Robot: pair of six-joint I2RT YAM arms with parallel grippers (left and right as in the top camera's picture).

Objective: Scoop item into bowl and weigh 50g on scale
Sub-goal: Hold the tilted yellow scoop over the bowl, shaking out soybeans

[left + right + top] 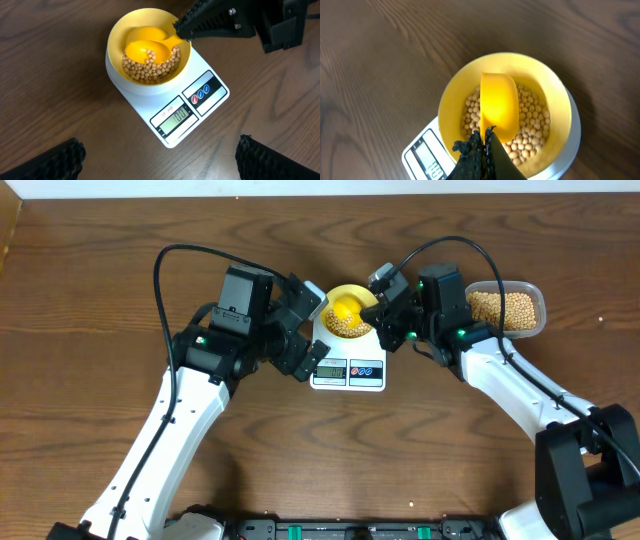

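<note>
Wooden table [100, 280]: scoop [497, 107] (yellow) inside bowl [451, 95] with beans [532, 120].

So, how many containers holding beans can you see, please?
2: the yellow bowl on the white scale at centre, and the clear tub farther right.

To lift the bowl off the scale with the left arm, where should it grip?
Probably pinch the bowl rim from above, on the arc opposite the scoop, one finger inside and one outside. The rim is thin and exposed there, beans lie lower down, and the right tool holding the scoop crowds the other side.
</note>
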